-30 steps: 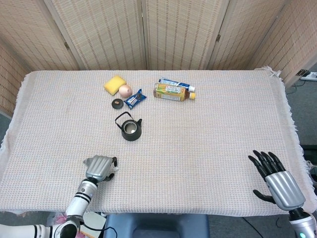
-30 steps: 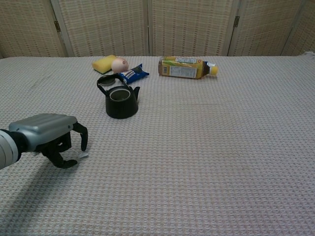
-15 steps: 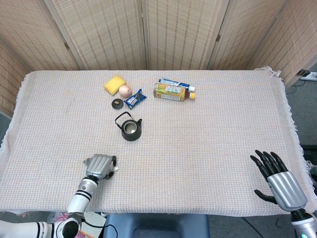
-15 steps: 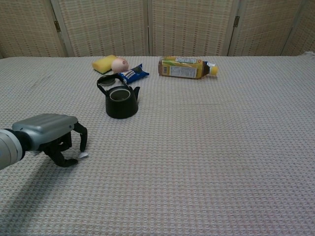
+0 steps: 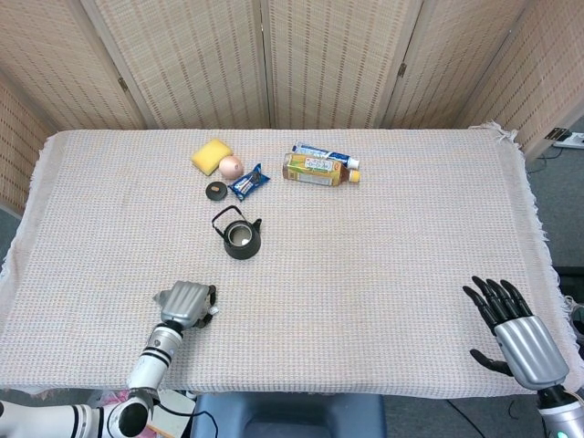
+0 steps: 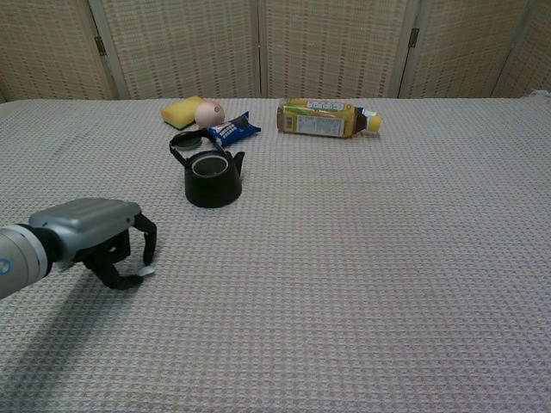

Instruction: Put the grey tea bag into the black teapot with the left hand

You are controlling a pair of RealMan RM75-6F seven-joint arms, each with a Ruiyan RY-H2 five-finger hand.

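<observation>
The black teapot (image 5: 241,238) (image 6: 212,179) stands open, left of the table's middle, its handle up. Its lid (image 5: 216,190) lies behind it. My left hand (image 5: 185,303) (image 6: 90,231) rests knuckles-up near the front left edge, well in front of the pot. Its fingers are curled down onto the cloth. A small corner of the grey tea bag (image 6: 145,272) (image 5: 212,313) peeks out at the fingertips, pinched there; the rest is hidden under the hand. My right hand (image 5: 516,333) hangs at the table's front right corner, fingers spread and holding nothing.
Behind the teapot lie a yellow sponge (image 5: 212,155), a peach-coloured ball (image 5: 231,166) and a blue packet (image 5: 248,182). A tea bottle (image 5: 315,171) and a tube (image 5: 324,153) lie on their sides further right. A woven cloth (image 5: 383,255) covers the table.
My left hand has shifted slightly away from the front edge, still curled over the tea bag. The right hand has drifted a little further right.
</observation>
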